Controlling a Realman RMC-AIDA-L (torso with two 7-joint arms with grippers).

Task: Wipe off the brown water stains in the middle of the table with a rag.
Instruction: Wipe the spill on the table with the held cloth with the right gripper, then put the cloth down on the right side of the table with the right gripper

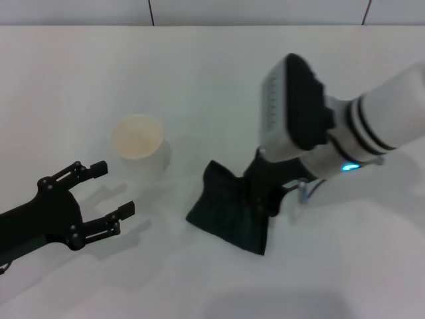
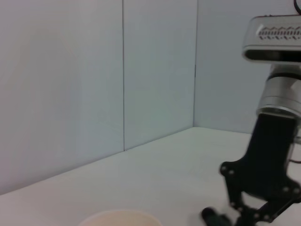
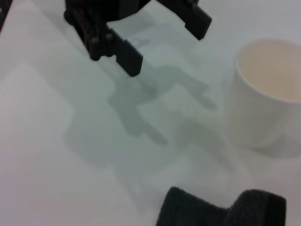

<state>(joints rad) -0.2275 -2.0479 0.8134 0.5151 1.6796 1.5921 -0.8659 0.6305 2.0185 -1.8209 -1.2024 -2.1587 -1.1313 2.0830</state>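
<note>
Dark cloth, the rag (image 1: 229,209), is pinched flat on the table (image 1: 80,80) by the right gripper (image 1: 265,193) beside the paper cup (image 1: 138,143); no stain visible. Pressure should be kept even. Left gripper (image 1: 109,193) is spread.

Dark rag (image 1: 229,209), cream cup (image 1: 138,147)

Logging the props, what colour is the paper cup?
Cream-white paper cup, clearest in the head view.
</note>
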